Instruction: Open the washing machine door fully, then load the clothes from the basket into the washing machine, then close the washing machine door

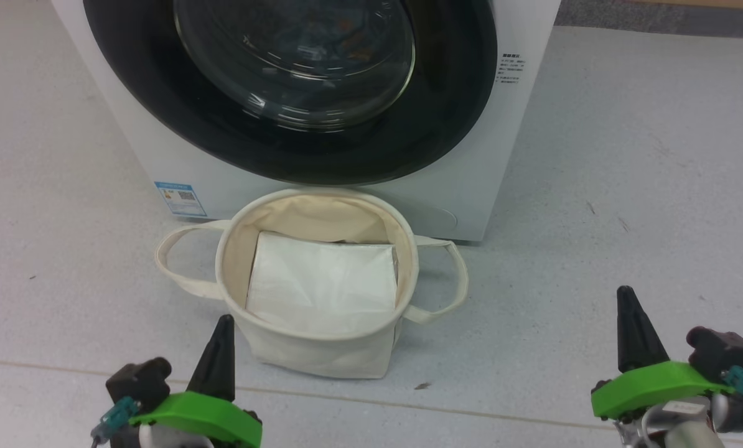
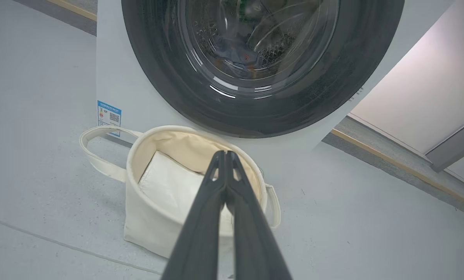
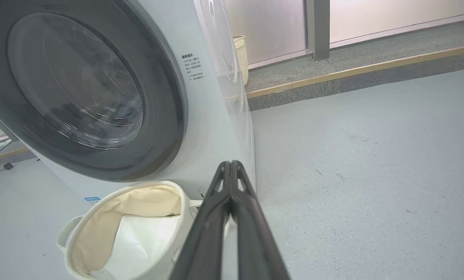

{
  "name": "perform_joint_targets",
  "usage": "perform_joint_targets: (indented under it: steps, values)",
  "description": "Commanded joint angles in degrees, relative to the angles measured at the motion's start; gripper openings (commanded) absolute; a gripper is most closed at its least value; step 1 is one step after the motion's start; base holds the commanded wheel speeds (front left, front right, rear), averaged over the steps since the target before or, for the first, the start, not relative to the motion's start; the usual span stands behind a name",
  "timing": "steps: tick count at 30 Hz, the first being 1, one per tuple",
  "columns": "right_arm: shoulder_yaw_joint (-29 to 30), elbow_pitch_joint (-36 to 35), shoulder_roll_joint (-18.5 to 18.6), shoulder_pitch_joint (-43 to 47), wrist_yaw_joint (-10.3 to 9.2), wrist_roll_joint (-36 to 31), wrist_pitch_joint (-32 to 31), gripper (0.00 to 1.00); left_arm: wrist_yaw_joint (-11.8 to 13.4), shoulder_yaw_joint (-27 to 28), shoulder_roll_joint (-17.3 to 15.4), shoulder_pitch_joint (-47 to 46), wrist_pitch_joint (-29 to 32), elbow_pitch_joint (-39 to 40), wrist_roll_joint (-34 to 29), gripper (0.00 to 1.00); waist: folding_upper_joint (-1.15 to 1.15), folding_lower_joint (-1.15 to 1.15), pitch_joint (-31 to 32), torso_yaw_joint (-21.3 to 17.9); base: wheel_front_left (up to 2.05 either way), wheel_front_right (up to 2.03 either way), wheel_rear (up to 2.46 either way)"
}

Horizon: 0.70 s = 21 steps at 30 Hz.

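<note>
Door: washing machine door (image 1: 297, 146) shut flat on the washing machine (image 1: 154, 155), facing near.
Load: clothes (image 2: 238, 58), blue with orange, seen through the door, inside the machine.
Basket: basket (image 1: 322, 354) upright, mouth up, handles left and right, just near of the machine, below the door; liner sheet (image 1: 322, 286) inside.
Room: bare floor (image 1: 626, 186) on both sides of the basket.
Grippers: left gripper (image 1: 224, 322) and right gripper (image 1: 625, 294) pinched closed, empty, flanking the basket, apart from it.

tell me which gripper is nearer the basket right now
Left. The left gripper, shut, sits close by the basket's front left wall. The right gripper, also shut, is well off to the basket's right, clearly apart from it.
</note>
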<state>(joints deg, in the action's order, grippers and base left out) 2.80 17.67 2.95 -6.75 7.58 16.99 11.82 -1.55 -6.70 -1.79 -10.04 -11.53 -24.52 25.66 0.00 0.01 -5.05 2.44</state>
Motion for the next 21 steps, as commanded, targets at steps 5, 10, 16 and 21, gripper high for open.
perform_joint_targets:
  steps: [5, 10, 16, 21]
  values:
    - [0.41, -2.26, 0.20, -1.68, -0.02, 4.98, -1.21, 0.00, -0.44, 1.42, -0.23, -1.39, 1.28, 2.59, 4.42, 0.00, 0.00, -0.01, 0.27, -0.13, 0.00, 0.00, 0.00]
    - [0.58, -2.33, 0.19, -1.57, -0.02, 8.53, -2.06, 0.00, -0.72, 2.01, -0.27, -1.12, 2.12, 2.99, 7.56, 0.00, 0.00, -0.01, 0.50, -0.25, 0.00, 0.00, 0.00]
    - [0.78, -2.42, 0.17, -1.43, -0.03, 12.76, -3.10, 0.00, -1.05, 2.72, -0.32, -0.81, 3.13, 3.46, 11.30, 0.00, 0.00, -0.01, 0.78, -0.39, 0.00, 0.00, 0.00]
    - [0.91, -2.47, 0.16, -1.34, -0.03, 15.59, -3.79, 0.00, -1.27, 3.20, -0.36, -0.59, 3.81, 3.78, 13.81, 0.00, 0.00, -0.01, 0.97, -0.48, 0.00, 0.00, 0.00]
